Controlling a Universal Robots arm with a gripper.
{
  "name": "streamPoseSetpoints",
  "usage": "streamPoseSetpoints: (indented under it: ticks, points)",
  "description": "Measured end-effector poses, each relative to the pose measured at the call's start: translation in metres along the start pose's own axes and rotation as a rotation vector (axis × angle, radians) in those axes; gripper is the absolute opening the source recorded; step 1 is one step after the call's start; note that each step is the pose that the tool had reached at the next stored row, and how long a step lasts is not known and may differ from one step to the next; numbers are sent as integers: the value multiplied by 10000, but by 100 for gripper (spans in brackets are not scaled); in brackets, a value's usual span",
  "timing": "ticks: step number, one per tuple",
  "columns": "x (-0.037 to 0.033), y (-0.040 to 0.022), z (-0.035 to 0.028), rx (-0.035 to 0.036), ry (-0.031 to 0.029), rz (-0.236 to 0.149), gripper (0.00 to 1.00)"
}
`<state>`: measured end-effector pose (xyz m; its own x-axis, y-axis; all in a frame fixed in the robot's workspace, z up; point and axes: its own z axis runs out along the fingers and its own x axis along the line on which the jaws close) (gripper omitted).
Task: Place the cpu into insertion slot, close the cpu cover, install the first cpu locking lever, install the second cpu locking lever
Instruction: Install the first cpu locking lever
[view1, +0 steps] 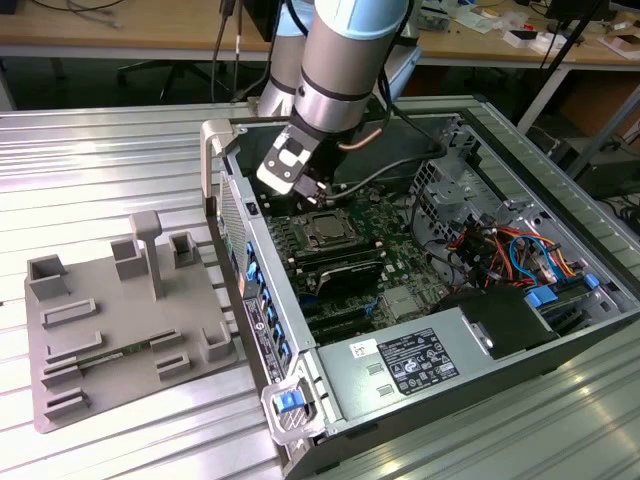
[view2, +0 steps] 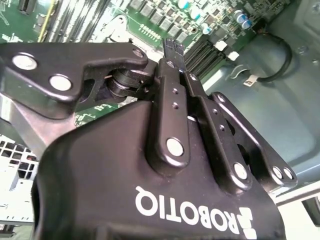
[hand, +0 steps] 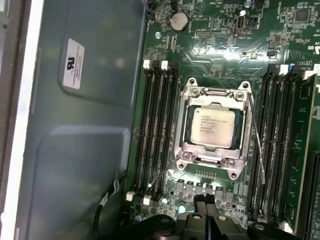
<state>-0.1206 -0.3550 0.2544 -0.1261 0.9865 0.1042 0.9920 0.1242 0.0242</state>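
A ribbed metal table (view1: 120, 150) carried an open computer case (view1: 232, 210) lying on its side, with wooden workbenches (view1: 120, 30) in the background. Inside the case, on the green motherboard (hand: 220, 40), sat the insertion slot (hand: 210, 165). The cpu (hand: 212, 126) lay flat in it, its silver-grey top facing up. The cpu cover (hand: 181, 125) lay down around the chip, framing it on all sides. In the exterior view the chip (view1: 325, 232) showed as a pale square in the middle of the board. Long black memory slots (hand: 157, 130) ran along one side of the insertion slot and more of them (hand: 280, 140) along the opposite side. A thin wire lever (hand: 256, 145) ran beside the slot between it and the second bank. Another lever (hand: 162, 174) angled out from a corner of the slot across the first bank. Whether either lever was latched could not be made out for certain. A round coin battery (hand: 179, 20) sat on the board, well apart from the slot. The arm (view1: 350, 50) reached down into the case, and its gripper (view1: 322, 195) hung just beside the slot, above the board. In both wrist views the gripper (hand: 205, 199) (view2: 171, 46) had its fingers pressed together and carried nothing. A grey moulded fixture tray (view1: 120, 330) rested on the table outside the case, far from the slot.
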Motion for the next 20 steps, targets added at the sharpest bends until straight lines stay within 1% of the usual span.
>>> streamPoseSetpoints:
  ticks: [2, 4, 8, 13, 14, 16, 17, 18, 19, 20]
  points:
    - [-12, 56, 2, 37, 3, 3, 11]
    - [-16, 75, 2, 47, 5, -24, 11]
    - [-15, 77, 3, 49, 7, -50, 11]
    - [-15, 77, 3, 113, 14, -646, 11]
    - [-15, 77, 4, 134, -5, -819, 11]
    - [-15, 78, 2, 162, -46, -1000, 11]
    - [-16, 77, 2, 201, -190, -1131, 11]
    - [-16, 77, 2, 242, -364, -1218, 11]
    - [-15, 77, 3, 298, -634, -1294, 11]
    - [-15, 77, 3, 337, -821, -1326, 11]
